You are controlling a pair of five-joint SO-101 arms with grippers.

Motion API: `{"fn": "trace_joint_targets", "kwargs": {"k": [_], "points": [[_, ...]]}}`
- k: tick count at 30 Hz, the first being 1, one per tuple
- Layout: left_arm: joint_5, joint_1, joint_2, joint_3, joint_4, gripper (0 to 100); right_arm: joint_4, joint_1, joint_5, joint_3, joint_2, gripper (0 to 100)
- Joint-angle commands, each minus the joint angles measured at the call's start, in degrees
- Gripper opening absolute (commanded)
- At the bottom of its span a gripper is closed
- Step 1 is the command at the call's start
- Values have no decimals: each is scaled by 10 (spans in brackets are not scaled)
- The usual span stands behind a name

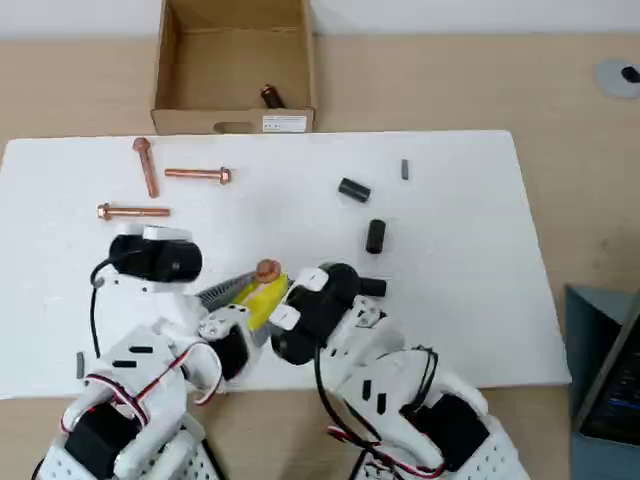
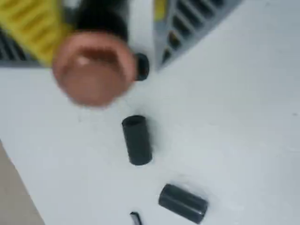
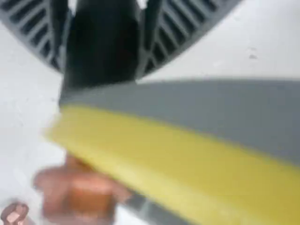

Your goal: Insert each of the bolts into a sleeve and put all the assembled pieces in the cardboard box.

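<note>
The left gripper (image 1: 254,291) is seen open around a copper bolt (image 1: 267,270), whose round head (image 2: 93,70) is turned toward the left wrist camera. The right gripper (image 3: 101,70) is clamped on a black sleeve (image 3: 101,37), which is held between its 2 grey ribbed fingers (image 3: 187,23). Both grippers are found tip to tip over the near middle of the white sheet (image 1: 450,300), and the yellow finger (image 3: 178,154) of the left gripper is seen crossing just in front of the black sleeve. Whether the copper bolt has entered the black sleeve cannot be told.

Farther out, to the right of centre, 2 loose sleeves (image 1: 375,236) (image 1: 354,190) are laid on their sides, near each other but apart, and a small grey pin (image 1: 405,169) is found beyond them. On the left of the sheet, 3 loose bolts (image 1: 133,211) (image 1: 198,175) (image 1: 146,165) are spread close together.

Farthest away, the cardboard box (image 1: 200,121) is set on the wooden table (image 1: 580,200), just past the sheet's far edge. 1 assembled piece (image 1: 272,97) is seen inside it, by its near wall.
</note>
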Motion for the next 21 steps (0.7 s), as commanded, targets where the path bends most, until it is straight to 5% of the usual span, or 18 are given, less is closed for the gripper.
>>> {"fn": "trace_joint_targets", "kwargs": {"k": [1, 10, 14, 21], "points": [[-4, -14, -2, -34, 0, 171, -16, -1, -1, -7, -72, 9], [-4, -14, -1, -80, 1, 169, -16, 0, -1, -4, -72, 9], [-16, -24, -1, -108, -1, 57, -16, 0, -1, -4, -72, 9], [-134, -146, -2, -132, -7, 0, -16, 8, -4, -3, -72, 9]]}}
